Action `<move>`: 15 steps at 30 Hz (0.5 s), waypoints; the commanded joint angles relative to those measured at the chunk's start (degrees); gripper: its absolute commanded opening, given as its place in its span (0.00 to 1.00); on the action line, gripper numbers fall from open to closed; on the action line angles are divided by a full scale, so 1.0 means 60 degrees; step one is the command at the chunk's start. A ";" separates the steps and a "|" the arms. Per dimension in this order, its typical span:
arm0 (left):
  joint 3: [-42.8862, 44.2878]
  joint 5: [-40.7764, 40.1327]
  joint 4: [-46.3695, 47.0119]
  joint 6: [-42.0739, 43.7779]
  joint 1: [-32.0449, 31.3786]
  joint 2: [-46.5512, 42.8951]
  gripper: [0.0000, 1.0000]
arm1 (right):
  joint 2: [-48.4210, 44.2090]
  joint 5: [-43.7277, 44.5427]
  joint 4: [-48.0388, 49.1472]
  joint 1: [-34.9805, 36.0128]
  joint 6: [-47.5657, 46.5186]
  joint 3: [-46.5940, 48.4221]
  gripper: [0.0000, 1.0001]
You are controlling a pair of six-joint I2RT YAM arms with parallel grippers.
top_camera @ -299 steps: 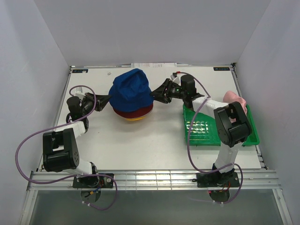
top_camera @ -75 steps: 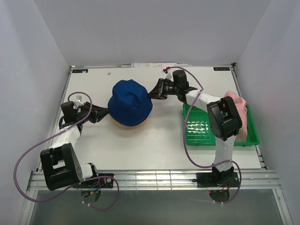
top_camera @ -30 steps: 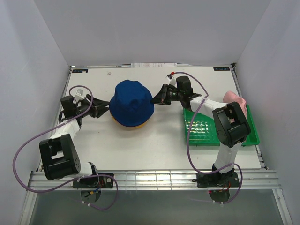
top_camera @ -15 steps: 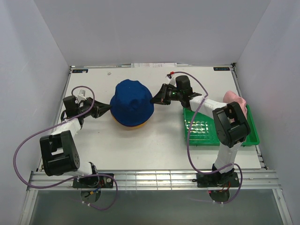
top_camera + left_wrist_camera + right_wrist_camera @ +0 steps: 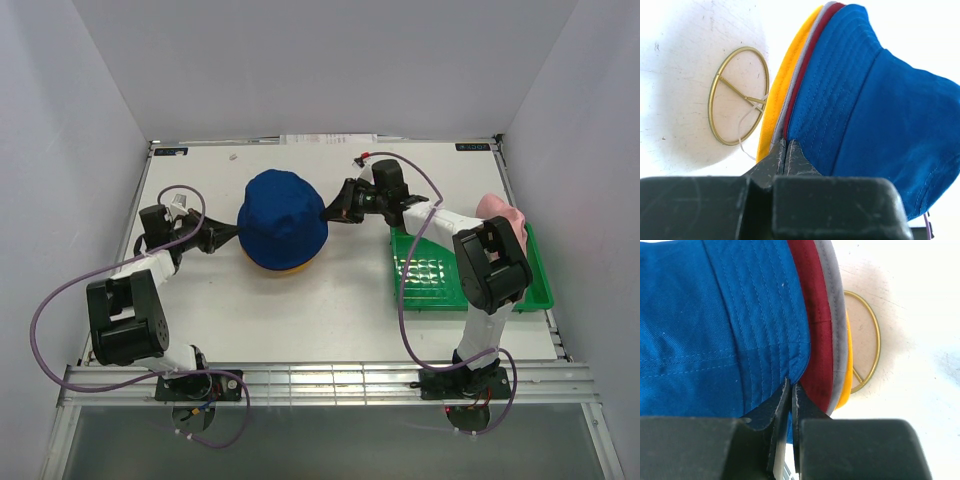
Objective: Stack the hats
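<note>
1. The royal blue hat (image 5: pixel 283 218) sits crown-up on top of the stack, on the far middle of the white tabletop (image 5: pixel 300 320). From above, only a sliver of the yellow hat (image 5: pixel 285 268) shows under its near edge.
2. Right of the stack lies a green plastic tray (image 5: pixel 470 306). The pink hat (image 5: pixel 500 212) rests at the tray's far end, well apart from the stack.
3. The right arm (image 5: pixel 490 265) crosses above the tray and its elbow block covers part of the pink hat.
4. The wrist views show what the top view hides. Under the blue brim the dark red hat (image 5: pixel 812 55), the grey hat (image 5: pixel 801 67) and the yellow brim are nested in that order downward.
5. Beneath the stack a gold wire-frame stand (image 5: pixel 740 93) rests its ring foot on the tabletop.
6. The left arm (image 5: pixel 125 310) folds back at the elbow and lies low, its wrist pointing at the stack's left side.
7. The left fingers (image 5: pixel 785 145) are pressed together with their tips at the brim edges. Whether any fabric is caught between them cannot be told.
8. The right arm stretches from its base to the stack's right side, wrist low.
9. The right fingers (image 5: pixel 791 382) are clenched on the edge of the royal blue hat's brim, which dips between their tips.
</note>
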 commanded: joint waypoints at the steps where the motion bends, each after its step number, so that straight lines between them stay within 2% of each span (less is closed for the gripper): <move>1: -0.0041 -0.0620 -0.0017 0.0165 -0.0004 0.0248 0.00 | 0.0333 0.0492 -0.0623 -0.0029 -0.0490 -0.0101 0.08; 15: -0.0319 -0.0810 -0.0075 0.0443 -0.0004 0.0365 0.00 | 0.0905 0.0580 -0.0549 -0.0146 -0.0827 -0.0922 0.08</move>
